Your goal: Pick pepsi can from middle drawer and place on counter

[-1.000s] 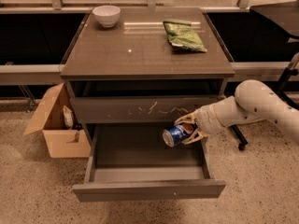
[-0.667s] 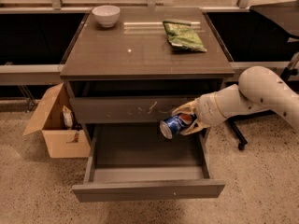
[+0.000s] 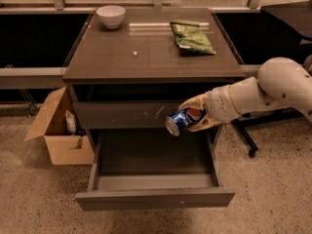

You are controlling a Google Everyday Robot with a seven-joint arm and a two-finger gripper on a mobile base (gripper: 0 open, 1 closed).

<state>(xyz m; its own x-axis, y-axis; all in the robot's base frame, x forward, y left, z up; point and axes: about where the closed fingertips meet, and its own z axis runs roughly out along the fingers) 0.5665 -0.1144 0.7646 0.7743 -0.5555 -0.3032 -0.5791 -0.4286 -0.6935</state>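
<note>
Your pale two-finger gripper [image 3: 194, 117] above the right side of the open grey middle drawer [image 3: 155, 198], fingers clamped on the tilted small blue pepsi can [image 3: 178, 123], its right end hidden in them, arm [image 3: 273, 89] cut off right.

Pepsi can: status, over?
Gripper shut on pepsi can, tilted, above open middle drawer. Counter not yet reached. Bowl, snack bag at its back.

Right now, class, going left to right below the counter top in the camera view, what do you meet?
Cardboard box → pepsi can, held over the open middle drawer → gripper clamped on the can → robot arm.
</note>
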